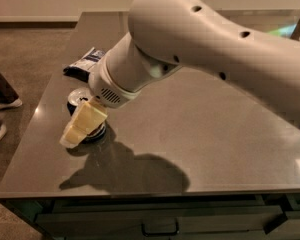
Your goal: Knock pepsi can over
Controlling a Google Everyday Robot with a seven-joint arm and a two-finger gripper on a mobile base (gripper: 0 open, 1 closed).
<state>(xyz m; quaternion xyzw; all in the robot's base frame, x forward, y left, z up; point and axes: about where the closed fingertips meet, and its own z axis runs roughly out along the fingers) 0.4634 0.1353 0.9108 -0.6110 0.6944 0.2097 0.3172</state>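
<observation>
The pepsi can [79, 95] stands near the left edge of the grey table [200, 149]. Only its silver top and a bit of its dark base show. My gripper [81, 125] has cream fingers and hangs from the big white arm [190, 49]. It is right in front of the can, against its near side, and covers most of the can's body. The fingers are spread wide apart. I cannot tell whether the can is upright or tilted.
A blue-and-white foil snack bag [86, 62] lies behind the can near the table's left edge. A person's shoes [5, 104] are on the floor to the left. The table's front edge has drawers [160, 224] below it.
</observation>
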